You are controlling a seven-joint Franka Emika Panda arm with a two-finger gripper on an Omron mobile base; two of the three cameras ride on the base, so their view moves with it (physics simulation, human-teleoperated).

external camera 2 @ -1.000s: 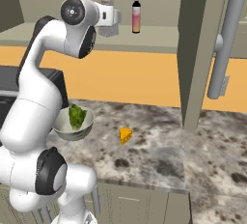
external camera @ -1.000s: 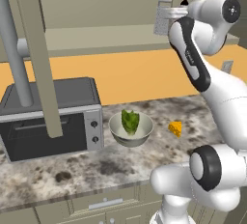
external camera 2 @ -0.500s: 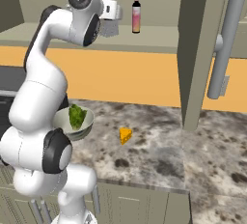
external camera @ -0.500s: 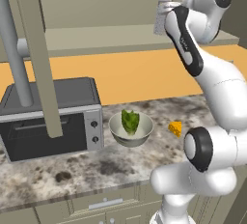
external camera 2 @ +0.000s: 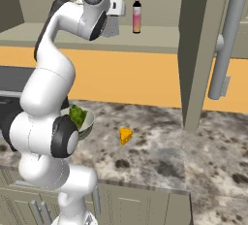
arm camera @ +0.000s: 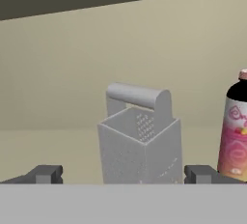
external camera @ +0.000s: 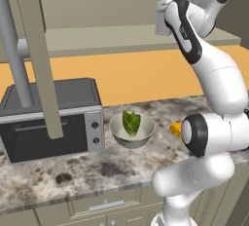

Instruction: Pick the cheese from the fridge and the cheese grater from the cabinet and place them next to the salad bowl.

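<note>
Hand view has the cheese grater [arm camera: 141, 138] dead ahead on the cabinet [arm camera: 58, 150] shelf, loop handle up, sitting between my two fingertips [arm camera: 44, 175], which stand wide apart with nothing in them. Gripper [arm camera: 123, 175] is spread fully, not yet touching metal. Pink bottle [arm camera: 235, 126] stands just beside the grater on the right side of that view (the one thing I can knock over). I'd go straight in, keep the hand level, and close on the tapered body low down, since higher up it narrows and could slip. I'd keep the right finger clear of the bottle while advancing. Right base view shows the cheese [external camera 2: 126, 136] already on the counter [external camera 2: 160, 156] near the salad bowl [external camera 2: 80, 120], so my guess is only the grater leg remains.
</note>
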